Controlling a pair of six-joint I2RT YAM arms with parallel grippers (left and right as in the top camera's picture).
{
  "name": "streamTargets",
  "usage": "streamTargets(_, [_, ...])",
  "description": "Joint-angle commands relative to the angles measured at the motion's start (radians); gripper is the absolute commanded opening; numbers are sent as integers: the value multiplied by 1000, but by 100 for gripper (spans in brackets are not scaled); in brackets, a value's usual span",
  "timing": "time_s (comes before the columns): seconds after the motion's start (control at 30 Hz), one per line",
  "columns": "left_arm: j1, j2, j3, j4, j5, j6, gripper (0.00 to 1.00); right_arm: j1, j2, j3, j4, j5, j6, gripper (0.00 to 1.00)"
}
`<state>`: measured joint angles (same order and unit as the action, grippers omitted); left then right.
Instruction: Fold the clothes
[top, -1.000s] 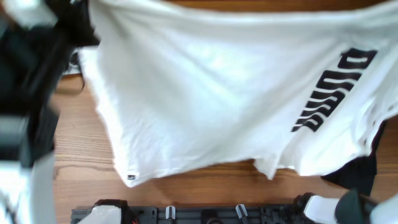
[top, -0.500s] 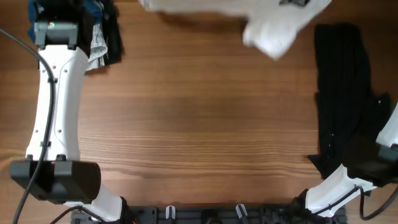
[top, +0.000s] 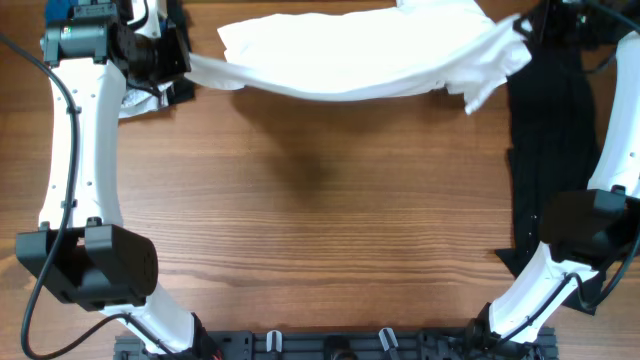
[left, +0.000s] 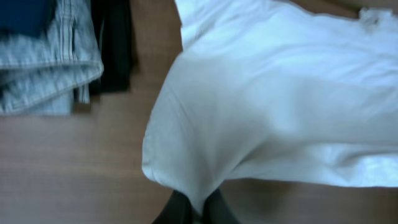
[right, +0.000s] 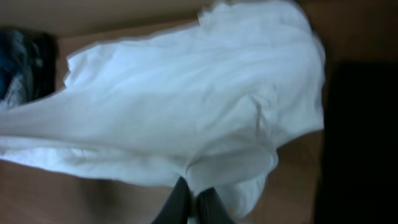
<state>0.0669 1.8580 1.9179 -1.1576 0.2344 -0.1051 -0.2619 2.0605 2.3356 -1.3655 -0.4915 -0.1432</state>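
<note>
The white shirt (top: 350, 55) hangs stretched across the far side of the table (top: 320, 230), long axis running left to right, the left gripper (left: 196, 210) pinching its left end and the right gripper (right: 194, 204) pinching its right end.

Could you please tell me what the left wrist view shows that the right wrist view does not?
Only the left wrist view shows the left claw pinching the white shirt. Only the right wrist view shows the right claw gripping it, and a large black garment beside it. Both share the shirt, the wooden table and the folded denim, blurred in the right one.
</note>
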Motion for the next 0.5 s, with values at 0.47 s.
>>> streamTargets(0.47, [-84,-251,-137,-425,-124,-151,4,-80,-562,-479,-231,375,263,4])
